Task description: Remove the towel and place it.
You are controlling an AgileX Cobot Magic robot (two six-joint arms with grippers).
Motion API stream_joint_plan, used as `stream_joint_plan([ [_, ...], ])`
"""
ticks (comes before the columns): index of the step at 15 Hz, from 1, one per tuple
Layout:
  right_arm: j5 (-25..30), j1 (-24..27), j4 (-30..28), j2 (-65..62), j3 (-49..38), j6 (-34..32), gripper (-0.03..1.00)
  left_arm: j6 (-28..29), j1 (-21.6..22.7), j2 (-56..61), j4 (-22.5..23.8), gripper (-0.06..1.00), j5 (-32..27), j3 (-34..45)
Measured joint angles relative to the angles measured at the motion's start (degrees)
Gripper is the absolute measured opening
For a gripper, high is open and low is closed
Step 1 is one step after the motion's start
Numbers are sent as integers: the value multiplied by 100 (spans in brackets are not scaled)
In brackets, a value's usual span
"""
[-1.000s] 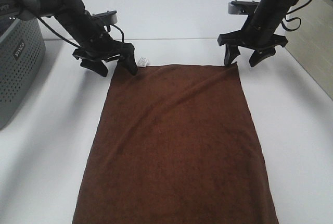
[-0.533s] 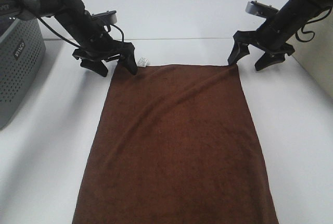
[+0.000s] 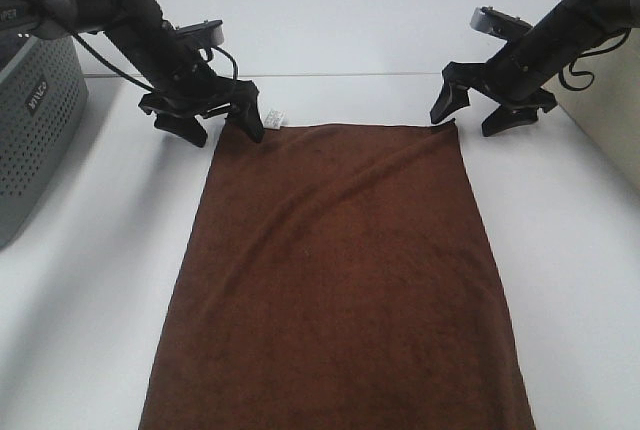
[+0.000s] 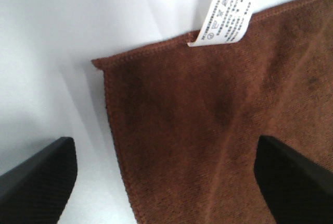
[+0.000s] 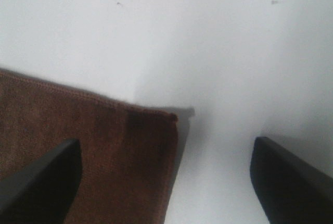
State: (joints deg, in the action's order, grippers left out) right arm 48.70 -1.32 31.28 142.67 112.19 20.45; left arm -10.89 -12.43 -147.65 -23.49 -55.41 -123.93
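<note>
The dark brown towel (image 3: 340, 270) lies flat on the white table, its small white tag (image 3: 273, 116) at the far short edge. My left gripper (image 3: 213, 127) is open, its fingers straddling the towel's far left corner (image 4: 101, 63) beside the tag (image 4: 225, 18). My right gripper (image 3: 477, 114) is open, straddling the far right corner (image 5: 169, 117); one finger stands over the cloth, the other over bare table. Neither holds the towel.
A grey perforated basket (image 3: 30, 110) stands at the left edge of the table. The table's right edge runs diagonally at far right (image 3: 600, 150). The towel's near end runs out of view at the bottom.
My right gripper swung out to the right, then came back slightly left and lower toward the towel's far right corner. The left gripper and the towel have not moved.
</note>
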Motion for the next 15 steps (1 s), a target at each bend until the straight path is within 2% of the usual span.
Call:
stream_joint_plan([
  [4,-92,-178,52,86,69,-6,85,-6,-206,-17,-11,82,252,0],
  [6,-86,-195,109,103,69,-6,80,-6,-275,-34,17,77,332,0],
  [8,-34,-189,52,132,69,-6,69,-6,-275,-52,80,65,355,0],
  [10,63,-189,-143,132,69,-6,54,17,-275,-80,109,47,430,0],
  [14,63,-189,-298,149,69,-11,38,17,-275,-86,132,33,464,6],
  [15,69,-189,-275,166,69,-11,32,17,-275,-92,132,26,470,6],
])
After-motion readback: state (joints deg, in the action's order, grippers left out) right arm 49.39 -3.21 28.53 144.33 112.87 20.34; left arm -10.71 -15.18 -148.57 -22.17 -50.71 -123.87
